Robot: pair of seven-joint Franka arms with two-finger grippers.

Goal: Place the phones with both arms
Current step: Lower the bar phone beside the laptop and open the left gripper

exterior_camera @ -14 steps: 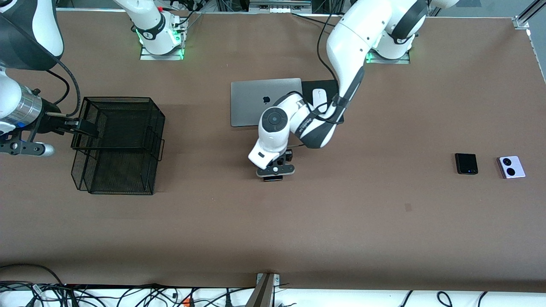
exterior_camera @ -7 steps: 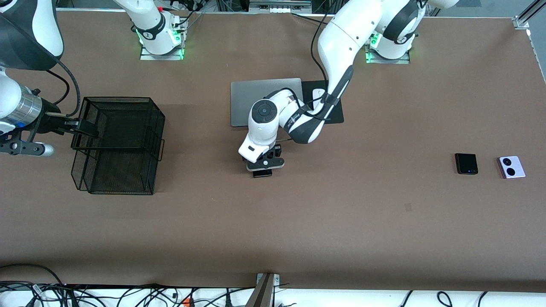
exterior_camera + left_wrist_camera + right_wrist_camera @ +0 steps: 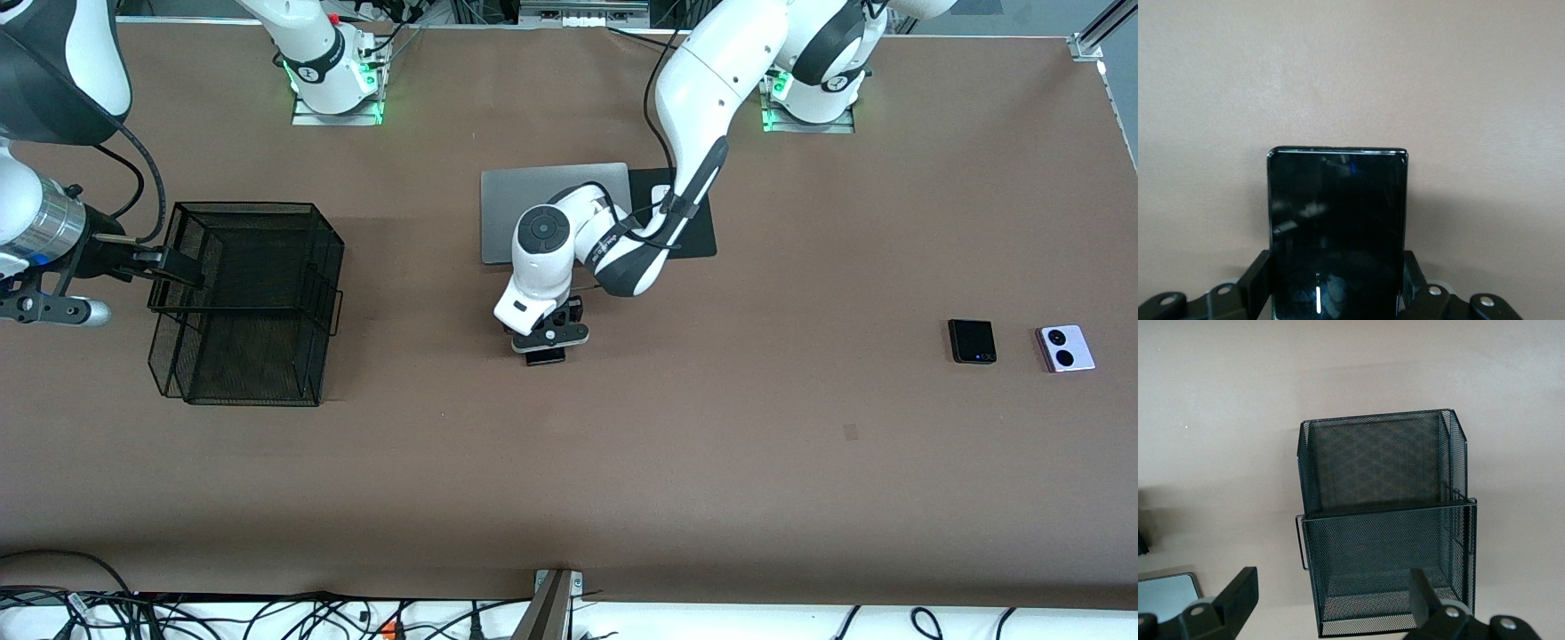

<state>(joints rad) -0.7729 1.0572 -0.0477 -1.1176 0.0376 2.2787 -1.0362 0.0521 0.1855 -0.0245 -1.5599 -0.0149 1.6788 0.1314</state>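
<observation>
Brown table [image 3: 711, 462] fills our view, with a silver laptop [image 3: 511, 200] near the arms' bases and a black mesh basket [image 3: 249, 302] toward the right arm's end. We see the left tool [image 3: 545, 348] over the middle of the table, clamped on the long black phone [image 3: 1338, 233], which juts out from between its fingers. Gripped only by its edges, that phone could slip or tilt, we judge, if the arm swings fast. The right tool [image 3: 1331, 603] hangs wide and empty over the basket, waiting. The dark flip phone [image 3: 971, 341] and lavender phone [image 3: 1064, 348] lie side by side toward the left arm's end.
</observation>
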